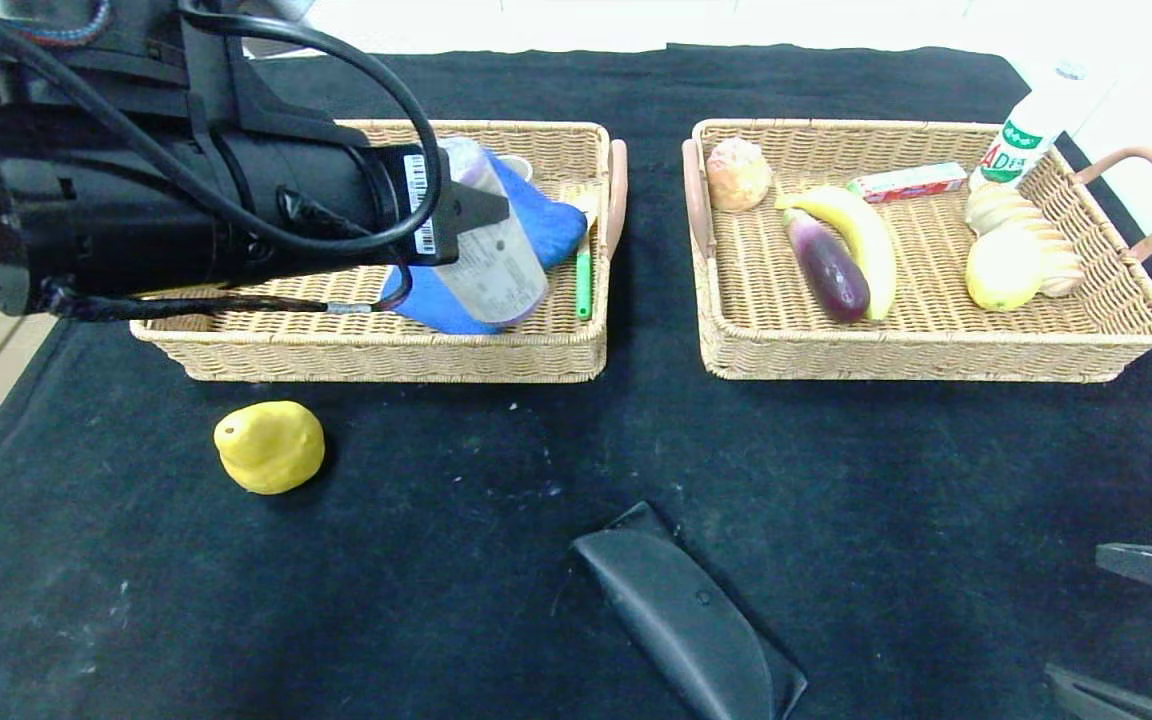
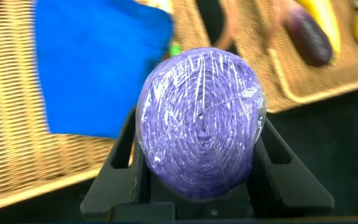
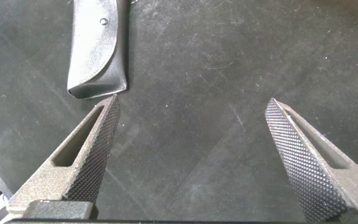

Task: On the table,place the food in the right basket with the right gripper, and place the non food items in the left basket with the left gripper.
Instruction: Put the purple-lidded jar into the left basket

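Observation:
My left gripper (image 1: 476, 212) is shut on a purple roll wrapped in clear plastic (image 1: 494, 262) and holds it over the left wicker basket (image 1: 366, 350). In the left wrist view the roll (image 2: 199, 121) fills the space between the fingers of the left gripper (image 2: 197, 134). A yellow pear-like fruit (image 1: 269, 446) lies on the black cloth in front of the left basket. A black case (image 1: 688, 618) lies at the front middle and shows in the right wrist view (image 3: 97, 46). My right gripper (image 1: 1131, 630) is open and empty at the front right, above bare cloth (image 3: 191, 104).
The left basket holds a blue cloth (image 1: 541, 228) and a green-handled brush (image 1: 583, 282). The right basket (image 1: 936, 350) holds a bun (image 1: 738, 174), banana (image 1: 861, 232), eggplant (image 1: 828, 264), red box (image 1: 908, 182), white bottle (image 1: 1021, 140) and yellow fruit (image 1: 1004, 268).

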Controlling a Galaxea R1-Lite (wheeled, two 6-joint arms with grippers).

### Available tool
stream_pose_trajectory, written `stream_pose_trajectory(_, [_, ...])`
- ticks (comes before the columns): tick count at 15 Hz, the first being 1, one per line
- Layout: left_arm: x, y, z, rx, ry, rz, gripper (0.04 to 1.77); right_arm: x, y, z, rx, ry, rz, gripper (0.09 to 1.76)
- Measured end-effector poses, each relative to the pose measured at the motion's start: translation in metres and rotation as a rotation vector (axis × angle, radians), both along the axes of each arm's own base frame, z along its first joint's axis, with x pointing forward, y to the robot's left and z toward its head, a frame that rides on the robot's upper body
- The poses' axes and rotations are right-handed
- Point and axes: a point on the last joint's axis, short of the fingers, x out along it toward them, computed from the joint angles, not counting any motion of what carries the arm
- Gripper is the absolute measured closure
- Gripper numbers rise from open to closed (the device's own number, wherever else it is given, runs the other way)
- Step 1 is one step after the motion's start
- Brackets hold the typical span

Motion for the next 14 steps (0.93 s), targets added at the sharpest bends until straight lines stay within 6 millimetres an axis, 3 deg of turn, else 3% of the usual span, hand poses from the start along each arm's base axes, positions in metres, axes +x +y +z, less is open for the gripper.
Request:
stream_pose_trajectory(8, [0.034,0.056,0.002,0.000,-0.014,0.213,0.94,0.000,0.000,0.000,-0.001,0.003,0.000,0.14])
stream_pose_trajectory(14, [0.064,0.081,0.000,-0.011,-0.038,0.317,0.94,0.001,0.000,0.000,-0.001,0.003,0.000,0.14])
